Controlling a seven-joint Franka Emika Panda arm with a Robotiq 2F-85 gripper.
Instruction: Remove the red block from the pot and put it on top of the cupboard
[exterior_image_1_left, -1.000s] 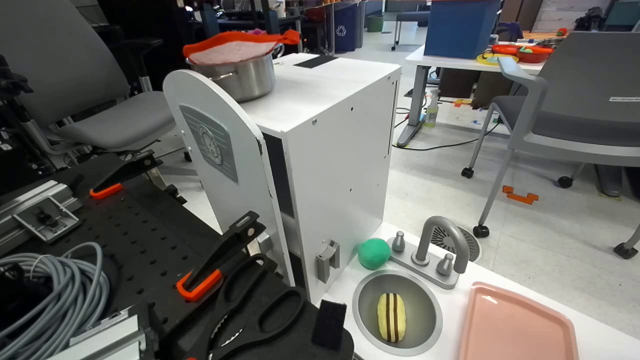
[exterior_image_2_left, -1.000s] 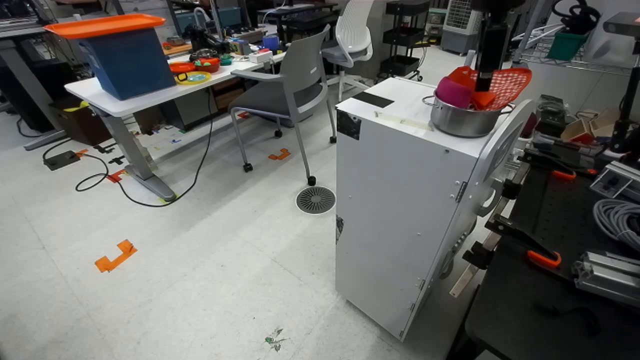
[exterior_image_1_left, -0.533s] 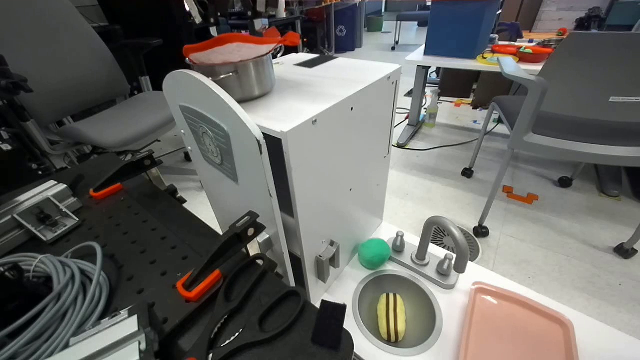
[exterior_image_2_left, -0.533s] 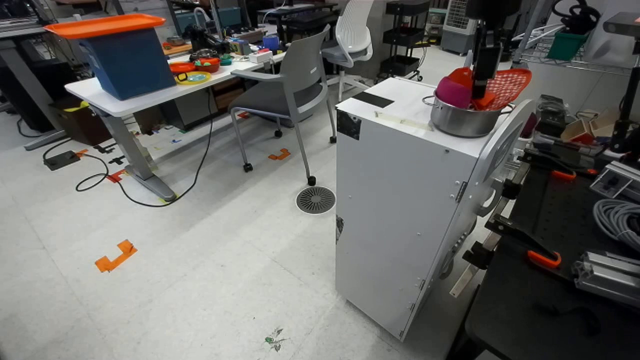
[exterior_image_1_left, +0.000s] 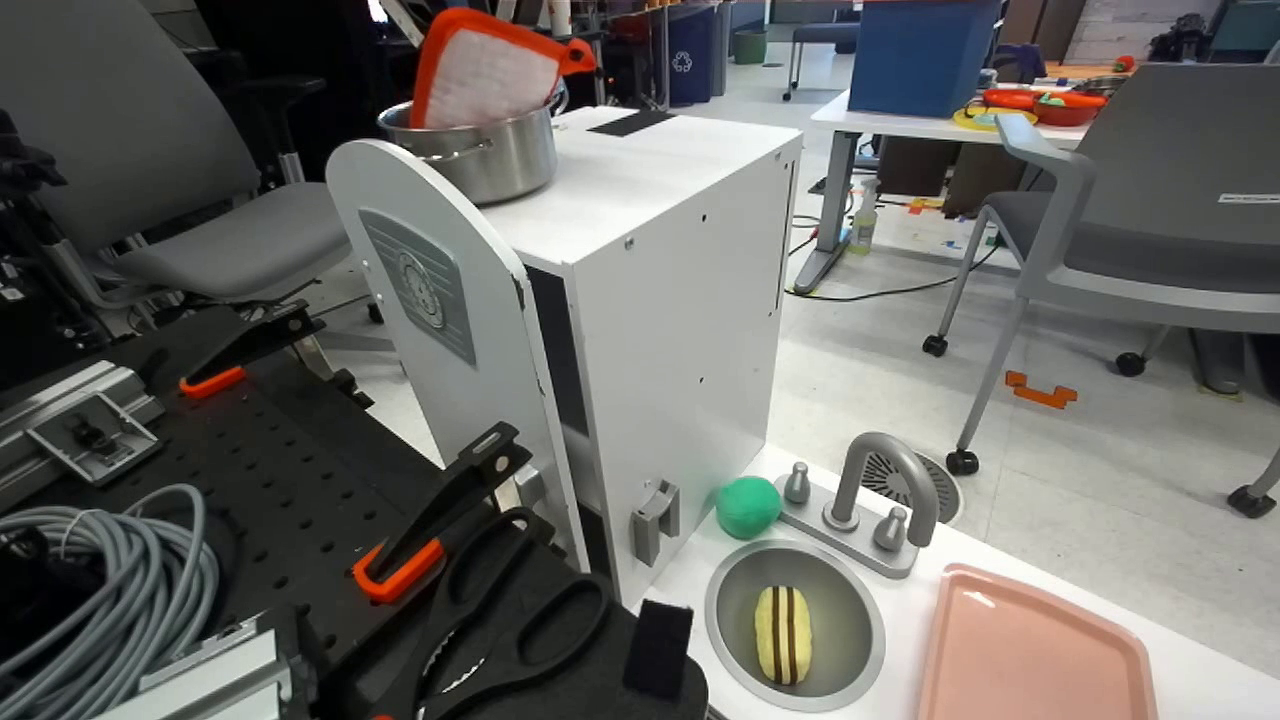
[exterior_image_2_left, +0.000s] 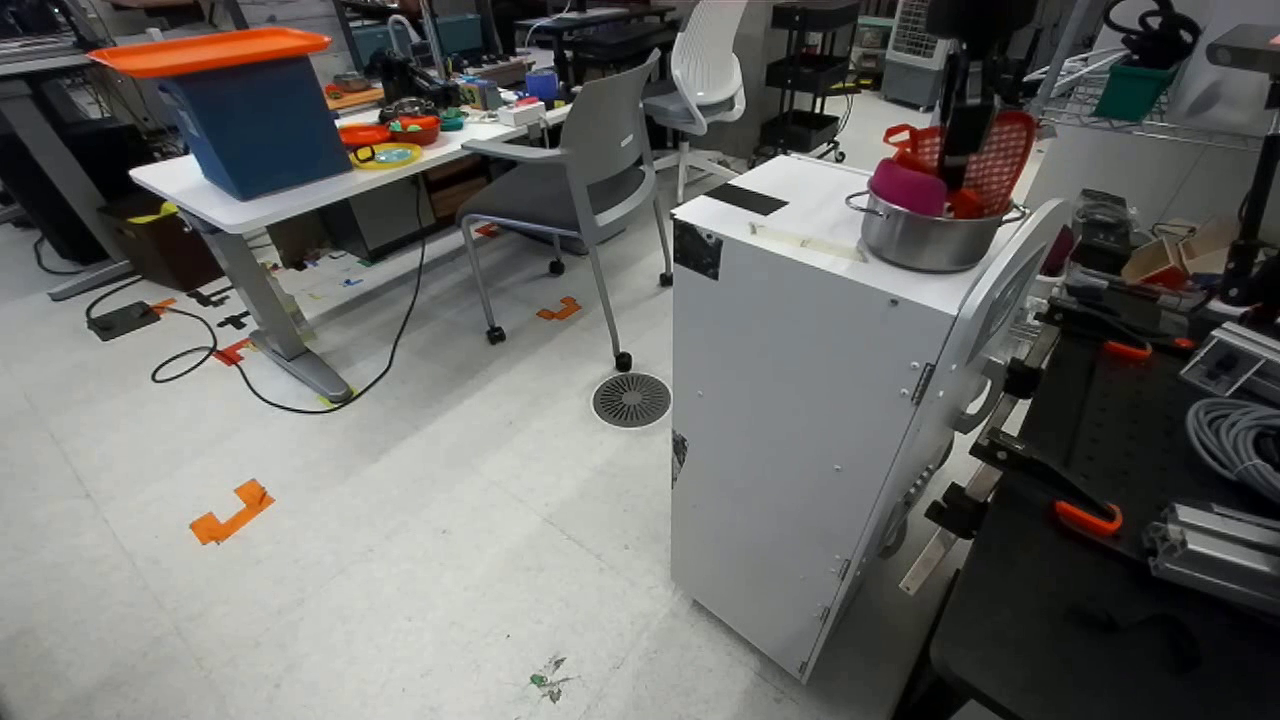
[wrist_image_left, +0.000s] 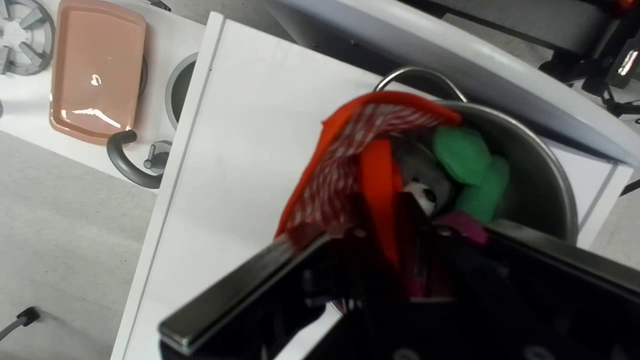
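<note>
The white cupboard (exterior_image_1_left: 680, 330) carries the silver pot (exterior_image_1_left: 505, 165) on its flat top, close to the rounded panel. In the wrist view, the orange-red block (wrist_image_left: 377, 170) stands up between the two dark fingertips of my gripper (wrist_image_left: 384, 205), which is shut on it. Its lower end is hidden in shadow between the fingers. In an exterior view, my gripper (exterior_image_2_left: 960, 170) reaches down into the pot (exterior_image_2_left: 925, 245), with part of the red block (exterior_image_2_left: 968, 203) showing at the rim. A red-edged pot holder (exterior_image_1_left: 490, 75) leans steeply up out of the pot.
Inside the pot lie a green piece (wrist_image_left: 462, 155), a magenta piece (wrist_image_left: 462, 225) and a grey-white toy (wrist_image_left: 422, 195). The cupboard's rounded side panel (exterior_image_1_left: 440, 280) rises beside the pot. A faucet (exterior_image_1_left: 890, 480) and pink tray (exterior_image_1_left: 1040, 650) stand lower down.
My gripper has closed on the red block. The pot holder has swung from nearly flat to steeply upright, and the pot has shifted very slightly.
</note>
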